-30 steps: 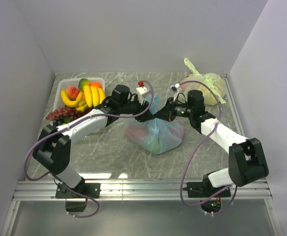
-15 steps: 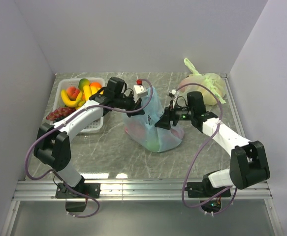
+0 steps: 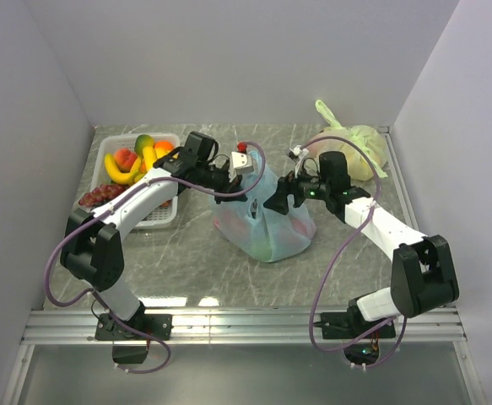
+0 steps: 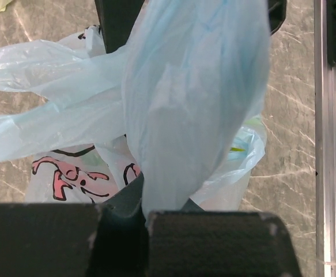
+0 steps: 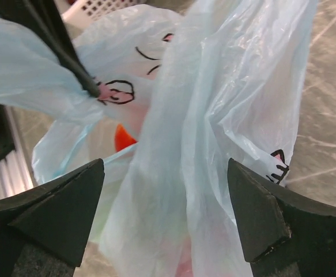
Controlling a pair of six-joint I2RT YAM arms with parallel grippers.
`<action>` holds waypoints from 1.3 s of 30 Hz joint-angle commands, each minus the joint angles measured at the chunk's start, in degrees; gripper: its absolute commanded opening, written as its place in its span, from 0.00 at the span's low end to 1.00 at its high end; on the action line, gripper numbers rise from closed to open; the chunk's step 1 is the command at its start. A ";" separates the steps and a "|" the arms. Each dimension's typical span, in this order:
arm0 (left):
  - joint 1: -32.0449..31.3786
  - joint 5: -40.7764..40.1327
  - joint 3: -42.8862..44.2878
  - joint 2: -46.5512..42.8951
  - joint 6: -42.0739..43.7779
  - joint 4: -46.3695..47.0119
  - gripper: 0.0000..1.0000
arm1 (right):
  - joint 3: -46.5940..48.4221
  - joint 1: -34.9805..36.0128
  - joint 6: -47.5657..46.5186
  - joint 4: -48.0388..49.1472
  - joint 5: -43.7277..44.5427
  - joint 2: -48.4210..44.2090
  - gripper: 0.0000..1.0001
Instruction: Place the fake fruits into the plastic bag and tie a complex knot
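White walls close in a grey, marble-veined worktop (image 3: 186,270). At its middle sits the thin, translucent light-blue plastic bag (image 3: 271,229), printed with black and pink cartoon marks (image 4: 70,176). Red and green shapes show dimly through its lower part, and the right wrist view shows an orange-red patch (image 5: 123,138) inside it.

The left arm's jaws are shut tight on a gathered strip of the bag's blue plastic (image 4: 196,98), which runs away from them across the left wrist view. A second handle ear (image 4: 35,124) trails loose to one side.

The right arm's jaws stand wide apart at the bag's right shoulder. A fold of the bag hangs between them, and neither finger (image 5: 265,219) visibly presses on it.

At the left, a white perforated plastic basket (image 3: 163,218) holds more glossy fake fruits: yellow bananas (image 3: 121,173), a pink peach (image 3: 126,158) and an orange (image 3: 164,146). A bunch of dark purple grapes (image 3: 102,196) lies at its left edge.

In the far right corner rests a pale yellow-green tied plastic bag (image 3: 359,148), well apart from the blue one.
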 commanded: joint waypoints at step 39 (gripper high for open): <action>1.07 12.03 13.25 6.66 11.50 -10.55 0.01 | 6.21 2.85 -7.16 -2.22 -9.02 0.94 0.00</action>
